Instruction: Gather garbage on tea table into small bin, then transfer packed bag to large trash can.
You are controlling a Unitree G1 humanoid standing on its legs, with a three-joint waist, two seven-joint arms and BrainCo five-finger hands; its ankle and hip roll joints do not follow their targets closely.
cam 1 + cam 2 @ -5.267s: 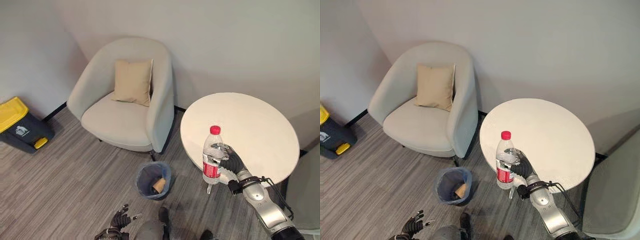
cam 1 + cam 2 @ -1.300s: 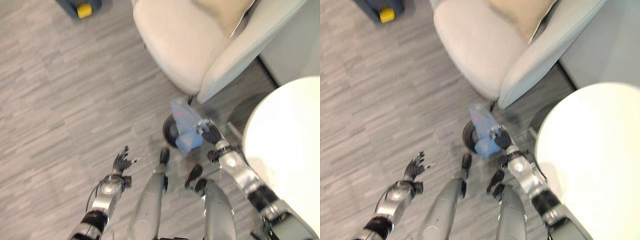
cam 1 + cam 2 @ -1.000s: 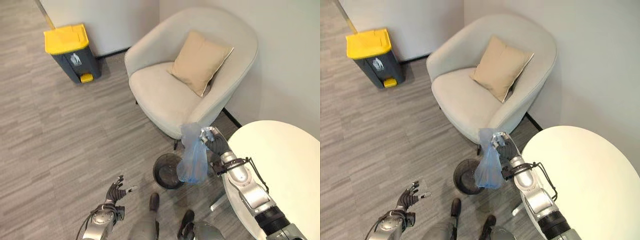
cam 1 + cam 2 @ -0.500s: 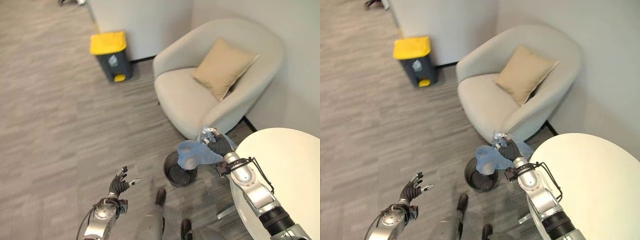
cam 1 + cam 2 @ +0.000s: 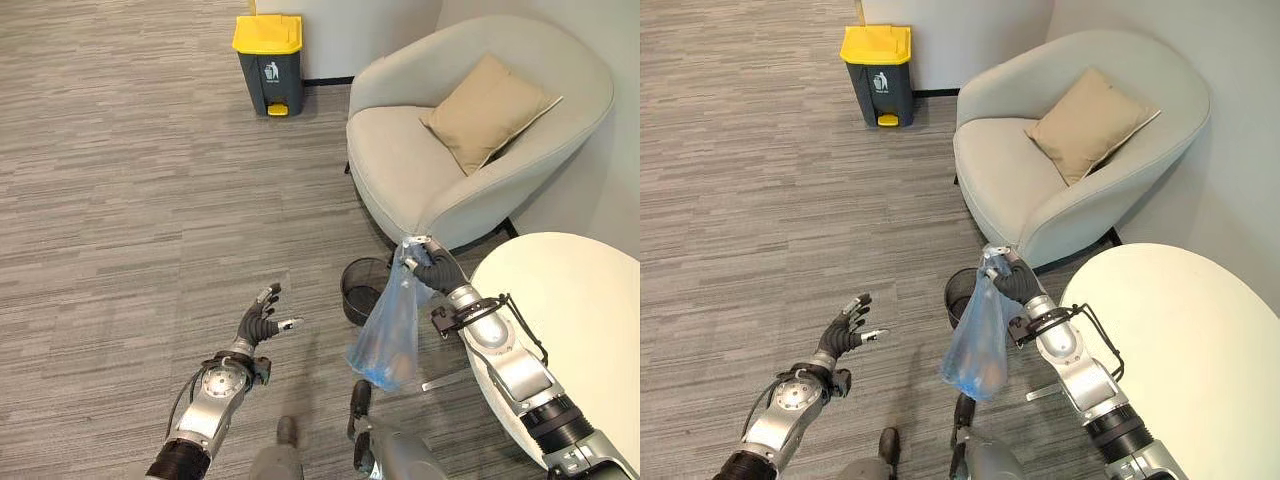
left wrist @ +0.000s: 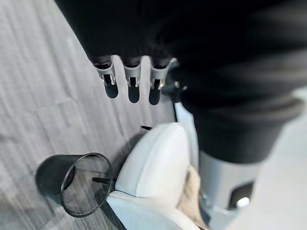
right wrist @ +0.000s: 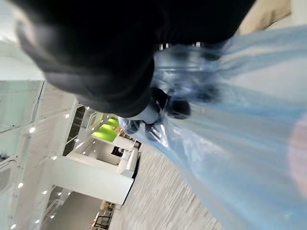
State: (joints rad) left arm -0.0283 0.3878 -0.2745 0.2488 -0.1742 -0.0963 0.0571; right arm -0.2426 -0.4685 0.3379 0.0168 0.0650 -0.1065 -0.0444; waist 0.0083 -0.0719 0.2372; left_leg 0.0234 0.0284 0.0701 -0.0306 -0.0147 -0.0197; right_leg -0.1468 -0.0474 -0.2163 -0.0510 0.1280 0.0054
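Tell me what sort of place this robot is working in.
Probably an office lounge or waiting corner: a pale tub armchair with a tan cushion, a round white tea table, grey striped carpet, and a yellow-lidded pedal trash can against the wall.

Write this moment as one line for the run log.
right hand: shut on blue bag, hanging beside small bin | left hand: open, idle | large trash can: lid closed, far
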